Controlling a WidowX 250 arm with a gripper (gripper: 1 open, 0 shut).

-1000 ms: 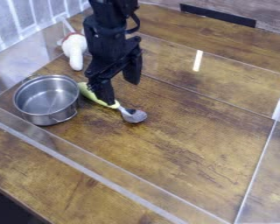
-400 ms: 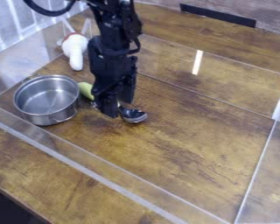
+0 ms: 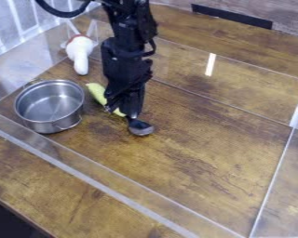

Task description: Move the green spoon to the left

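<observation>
1. One black arm reaches straight down, its claw [image 3: 127, 111] low at the wooden counter [image 3: 201, 163].
2. Claw fingers are pressed together on the green spoon [image 3: 101, 94], pinching its handle about midway.
3. Spoon lies flat on the counter: the yellow-green handle end shows just left of the claw, the silver scoop just below and right of it.
4. Steel bowl [image 3: 49, 103] sits near, left of the claw.
5. White and reddish mushroom-like object [image 3: 79, 56] lies behind the claw, to its left.
</observation>
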